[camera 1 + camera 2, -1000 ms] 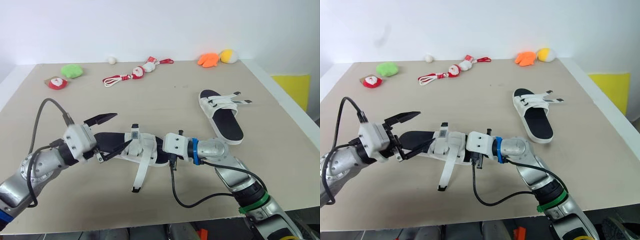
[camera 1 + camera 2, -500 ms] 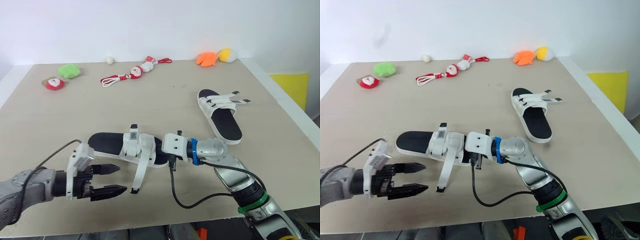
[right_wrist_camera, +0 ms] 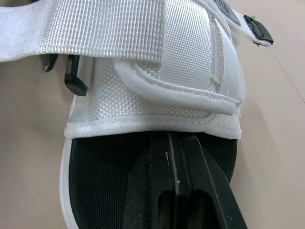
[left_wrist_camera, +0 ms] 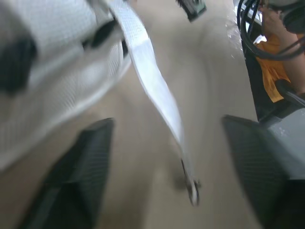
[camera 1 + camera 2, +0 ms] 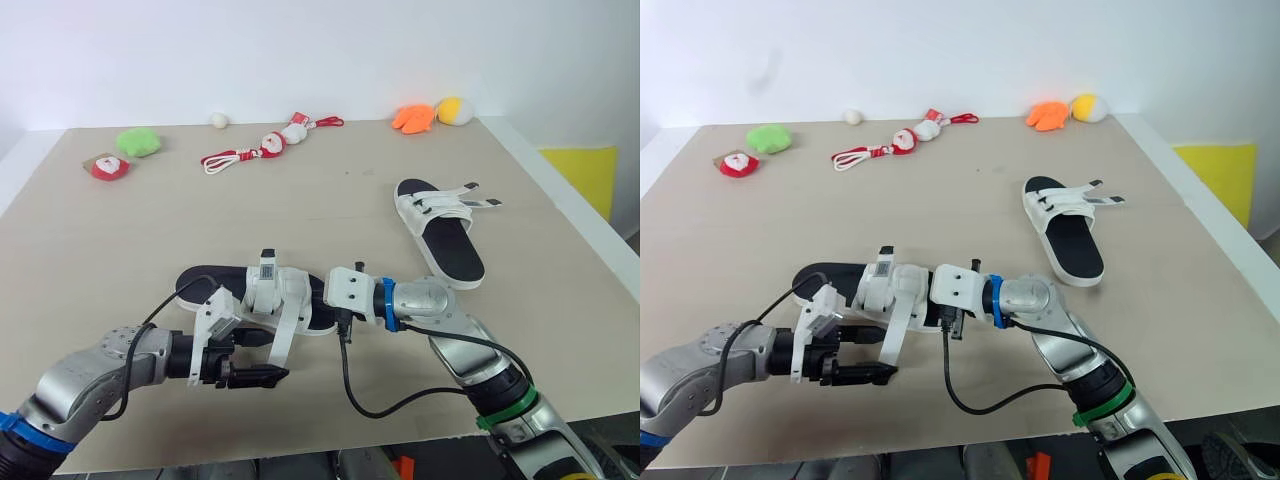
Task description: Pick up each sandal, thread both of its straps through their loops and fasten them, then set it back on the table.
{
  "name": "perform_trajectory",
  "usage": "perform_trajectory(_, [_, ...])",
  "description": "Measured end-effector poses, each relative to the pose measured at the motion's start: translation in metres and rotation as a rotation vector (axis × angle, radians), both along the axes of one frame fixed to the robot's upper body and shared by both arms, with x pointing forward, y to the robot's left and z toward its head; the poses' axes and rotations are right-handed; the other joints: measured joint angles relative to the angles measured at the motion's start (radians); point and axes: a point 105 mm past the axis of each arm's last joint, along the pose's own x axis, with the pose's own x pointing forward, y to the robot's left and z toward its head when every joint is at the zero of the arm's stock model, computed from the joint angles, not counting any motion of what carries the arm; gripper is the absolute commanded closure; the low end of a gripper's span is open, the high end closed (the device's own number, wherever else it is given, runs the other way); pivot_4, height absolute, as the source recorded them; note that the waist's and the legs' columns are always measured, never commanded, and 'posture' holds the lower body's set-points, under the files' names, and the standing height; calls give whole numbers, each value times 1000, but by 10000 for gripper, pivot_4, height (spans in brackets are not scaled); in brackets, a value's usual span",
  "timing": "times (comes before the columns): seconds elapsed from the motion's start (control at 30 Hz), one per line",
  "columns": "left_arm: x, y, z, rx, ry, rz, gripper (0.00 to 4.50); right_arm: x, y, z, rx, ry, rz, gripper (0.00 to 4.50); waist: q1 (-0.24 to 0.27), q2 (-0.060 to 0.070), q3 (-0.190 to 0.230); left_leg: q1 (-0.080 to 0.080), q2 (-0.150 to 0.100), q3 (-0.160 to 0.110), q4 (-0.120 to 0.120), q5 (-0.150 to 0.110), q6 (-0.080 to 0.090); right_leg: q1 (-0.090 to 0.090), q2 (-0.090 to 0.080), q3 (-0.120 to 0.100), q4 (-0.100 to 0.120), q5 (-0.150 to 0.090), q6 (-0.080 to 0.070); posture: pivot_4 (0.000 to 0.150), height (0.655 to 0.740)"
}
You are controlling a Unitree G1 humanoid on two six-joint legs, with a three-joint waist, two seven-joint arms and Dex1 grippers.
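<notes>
— How many sandals, and how do they lie?

— Two. The near sandal [image 5: 255, 298] lies sole-down on the table [image 5: 150, 230], long axis left to right, toe toward the robot's right. The second sandal [image 5: 442, 232] sits beyond it to the right, toe pointing away, both straps loose.

— The two grippers?

— The right gripper [image 3: 174, 157] has its fingers pressed together on the near sandal's footbed, under the upper. The left gripper [image 5: 265, 357] is spread wide just in front of that sandal, one finger either side of its dangling strap [image 4: 152, 81].

— Anything else?

— Small toys [image 5: 143, 141] well beyond it.
</notes>
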Motion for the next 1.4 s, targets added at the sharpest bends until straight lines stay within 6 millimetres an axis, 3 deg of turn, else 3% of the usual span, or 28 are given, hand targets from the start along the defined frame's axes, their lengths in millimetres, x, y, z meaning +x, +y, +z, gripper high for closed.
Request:
perform_trajectory(0.13, [0,-2,-1,0,9,-14,41463,0,0,0,0,0,0,45000,0,0,0,0,0,0,0,0,0,0,0,0,0,0,0,1500,7400])
perform_trajectory(0.17, [-1,-2,-1,0,13,-22,44421,0,0,0,0,0,0,45000,0,0,0,0,0,0,0,0,0,0,0,0,0,0,0,1500,7400])
perform_trajectory(0.37, [-2,-2,9,-18,31,-54,44421,0,0,0,0,0,-1,45000,0,0,0,0,0,0,0,0,0,0,0,0,0,0,0,1500,7400])
perform_trajectory(0.53, [19,-15,71,-208,-97,-49,44421,1,0,0,1,1,-5,45000,1,0,0,0,0,-1,2,0,0,1,0,0,0,1,2,1500,7400])
perform_trajectory(0.63, [31,-23,88,-256,-148,-17,44421,1,0,0,2,1,-2,45000,-1,0,0,0,0,-1,1,0,0,2,0,0,0,3,6,1500,7400])
perform_trajectory(0.77, [47,-25,87,-245,-167,47,44421,1,1,0,3,1,-1,45000,-3,0,0,0,0,-2,1,0,0,2,1,0,0,4,7,1500,7400])
perform_trajectory(0.97, [59,-25,70,-172,-174,91,44421,1,1,0,5,0,-3,45000,-4,0,0,0,0,-2,2,0,0,2,1,0,0,4,7,1500,7400])
perform_trajectory(1.4, [41,-25,56,-148,-127,21,44421,0,2,-1,6,3,-5,45000,-6,0,0,0,0,-2,1,0,0,2,1,0,0,3,6,1500,7400])
